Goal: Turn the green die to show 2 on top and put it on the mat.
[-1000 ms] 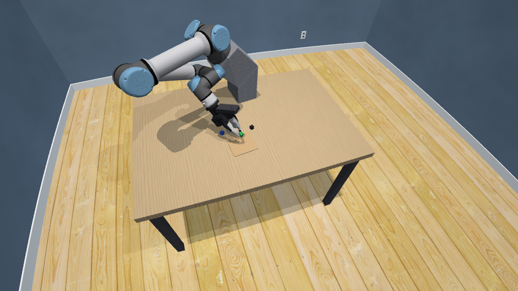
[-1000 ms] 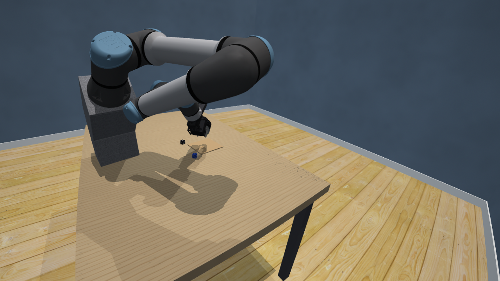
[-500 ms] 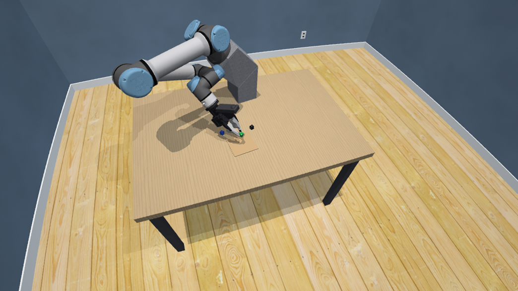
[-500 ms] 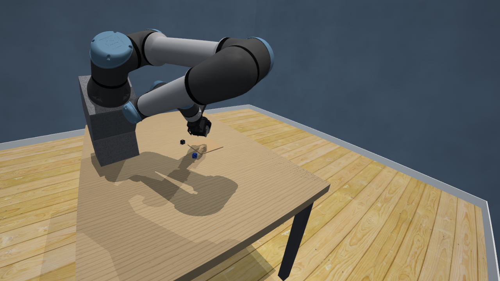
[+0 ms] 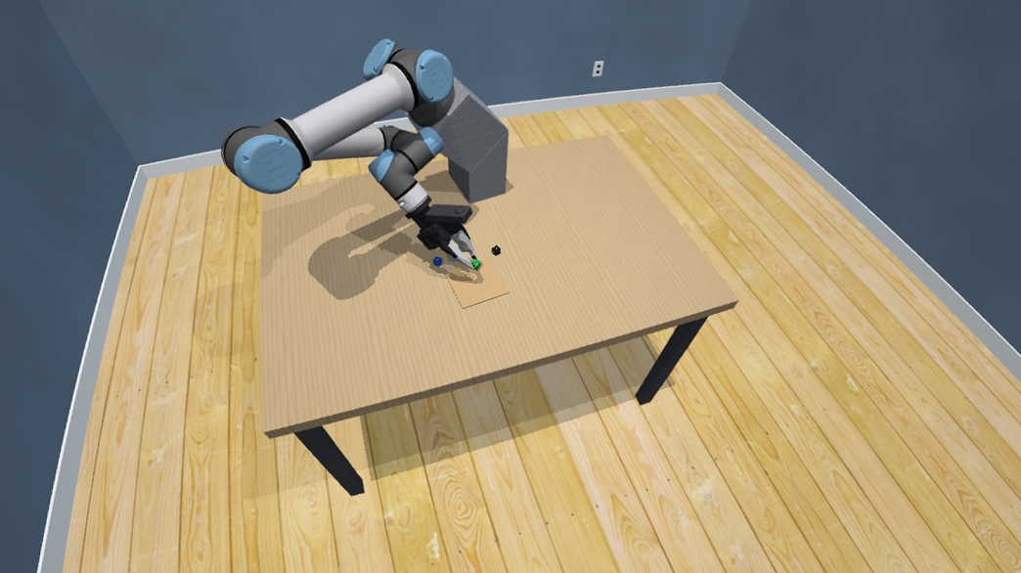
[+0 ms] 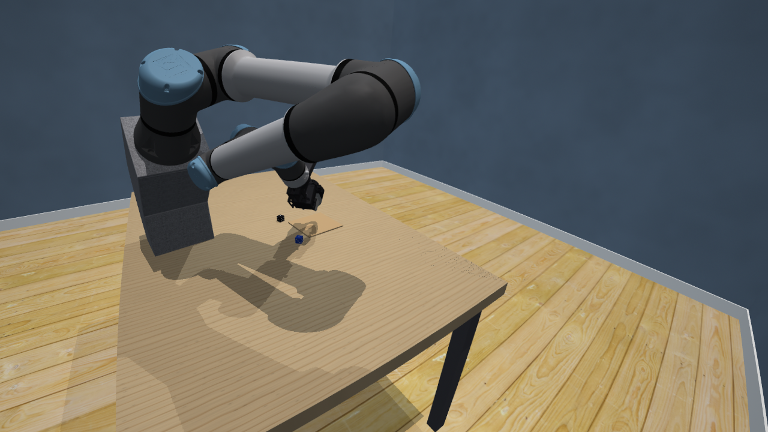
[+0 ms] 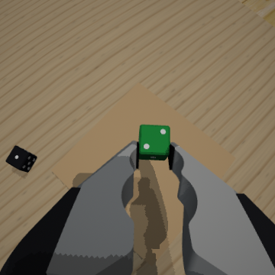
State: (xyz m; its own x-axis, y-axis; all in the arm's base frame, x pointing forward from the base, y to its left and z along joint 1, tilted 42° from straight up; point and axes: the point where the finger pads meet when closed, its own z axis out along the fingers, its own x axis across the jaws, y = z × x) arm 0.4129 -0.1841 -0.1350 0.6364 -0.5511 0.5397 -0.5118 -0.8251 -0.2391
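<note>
My gripper (image 7: 153, 143) is shut on the green die (image 7: 154, 141), gripping it by two opposite sides. The die's face toward the wrist camera shows two white pips. I hold it a little above the tan mat, over its middle. In the top view the green die (image 5: 476, 263) hangs at the fingertips above the mat (image 5: 479, 284). In the exterior view the gripper (image 6: 305, 197) hides the die.
A black die (image 7: 21, 158) lies on the table left of the mat, also seen in the top view (image 5: 495, 250). A blue die (image 5: 437, 259) (image 6: 299, 239) lies on the table by the mat's other side. The grey robot pedestal (image 5: 476, 147) stands at the table's back.
</note>
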